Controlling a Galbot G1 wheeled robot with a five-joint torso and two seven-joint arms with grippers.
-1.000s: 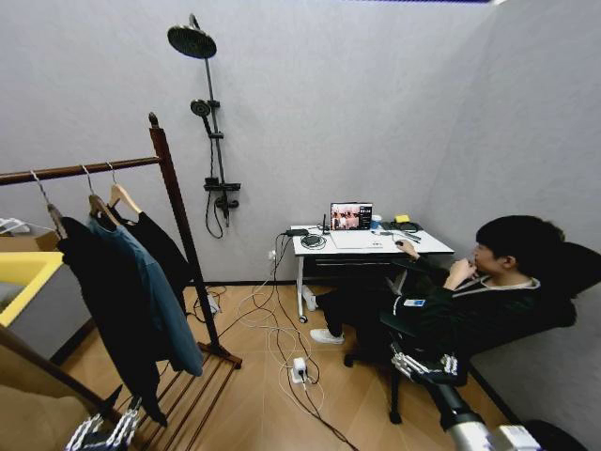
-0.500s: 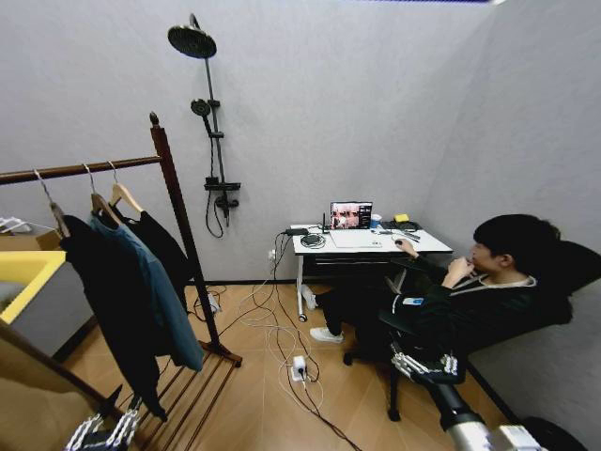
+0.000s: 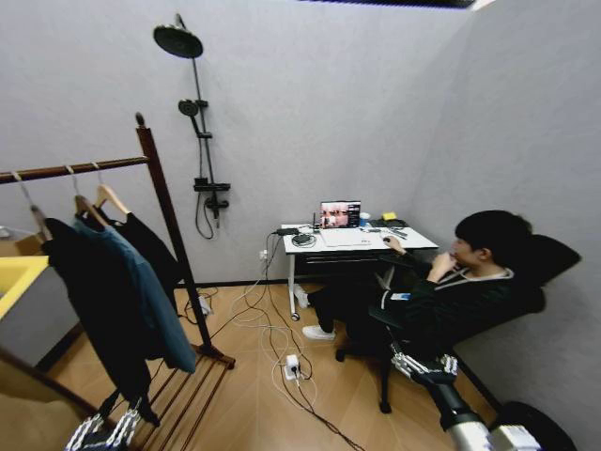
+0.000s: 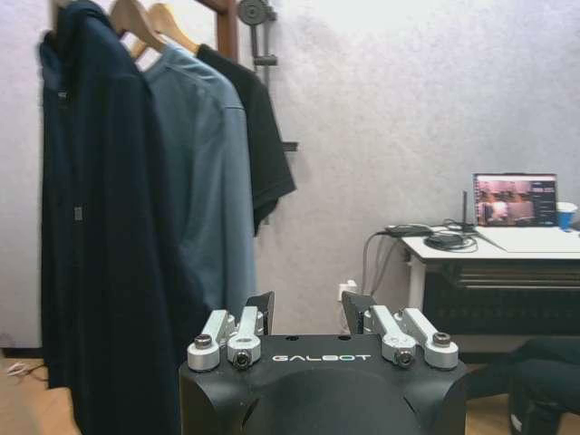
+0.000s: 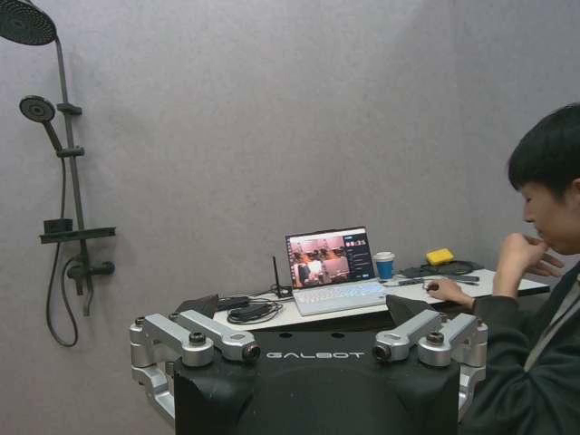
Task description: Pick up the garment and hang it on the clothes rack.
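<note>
The garment point(image 3: 150, 246), a short black top on a light wooden hanger, hangs at the post end of the clothes rack point(image 3: 165, 222), beside a teal-blue jacket point(image 3: 141, 287) and a long black coat point(image 3: 94, 301). The left wrist view shows the garment point(image 4: 263, 145) as the farthest of the three clothes. My left gripper point(image 3: 101, 430) points forward in front of the hanging clothes, well below the garment; its fingers stand open and empty point(image 4: 311, 308). Low on the right, my right gripper point(image 3: 423, 365) points toward the desk, also open and empty point(image 5: 304, 310).
A black shower-head stand point(image 3: 199, 141) stands against the back wall. A white desk point(image 3: 352, 242) with a laptop has a seated person point(image 3: 441, 301) at it. Cables and a power strip point(image 3: 286, 365) lie on the wooden floor between rack and desk. A yellow-edged box point(image 3: 19, 277) sits at the far left.
The whole head view has shifted slightly left, so the camera has turned. Both grippers keep their places in the picture and the clothes hang as before.
</note>
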